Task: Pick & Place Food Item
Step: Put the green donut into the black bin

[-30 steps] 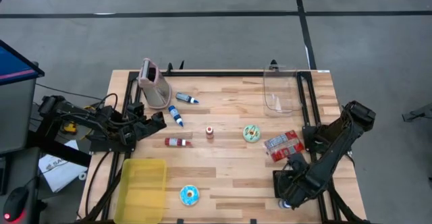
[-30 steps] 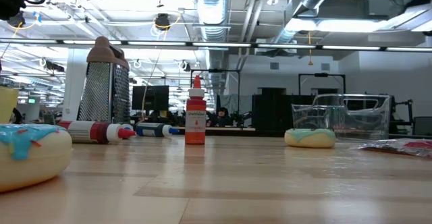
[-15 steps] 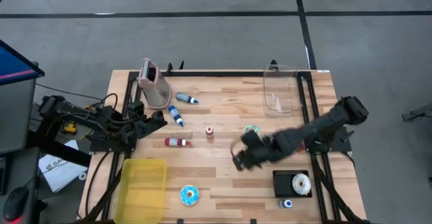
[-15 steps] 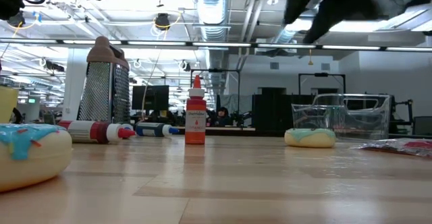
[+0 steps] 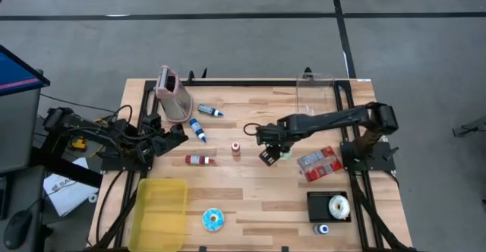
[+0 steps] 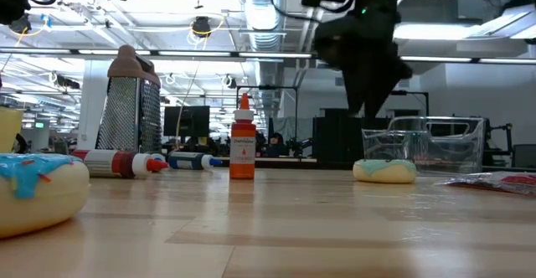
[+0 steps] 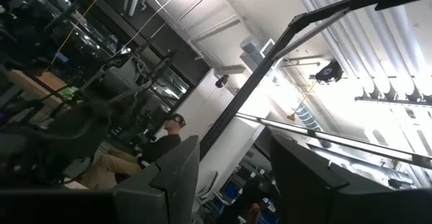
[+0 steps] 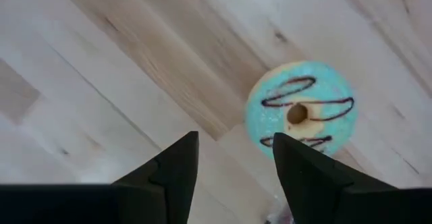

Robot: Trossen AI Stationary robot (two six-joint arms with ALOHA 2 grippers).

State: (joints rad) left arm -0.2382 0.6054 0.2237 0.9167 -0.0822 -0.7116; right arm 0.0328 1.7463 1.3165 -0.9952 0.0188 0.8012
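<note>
- The right gripper (image 5: 267,150) hangs over the middle of the table (image 5: 258,199), pointing straight down, with its arm stretched in from the 3 o'clock side.
- Its fingers (image 8: 177,163) stand apart with nothing between them; bare wood shows through the gap in the right wrist view.
- The mint-glazed donut (image 5: 285,150) with dark stripes lies flat on the wood just beside that gripper, at its 3 o'clock in the high view, partly under the arm.
- In the low view the same donut (image 6: 384,171) sits on the tabletop, with the dark gripper above it and not touching it.
- The left gripper (image 7: 229,183) waits at the table's 9 o'clock edge, tilted up toward the ceiling, its fingers apart and empty.
- A red snack packet (image 5: 318,162) lies at about 4 o'clock from the donut, near it.
- A small red bottle (image 5: 236,149) stands upright at 9 o'clock from the right gripper.
- A second, blue-iced donut (image 5: 213,220) rests near the 6 o'clock edge, just beside a yellow bin (image 5: 160,206).
- A clear box (image 5: 314,105) sits at the table's 1 o'clock corner.
</note>
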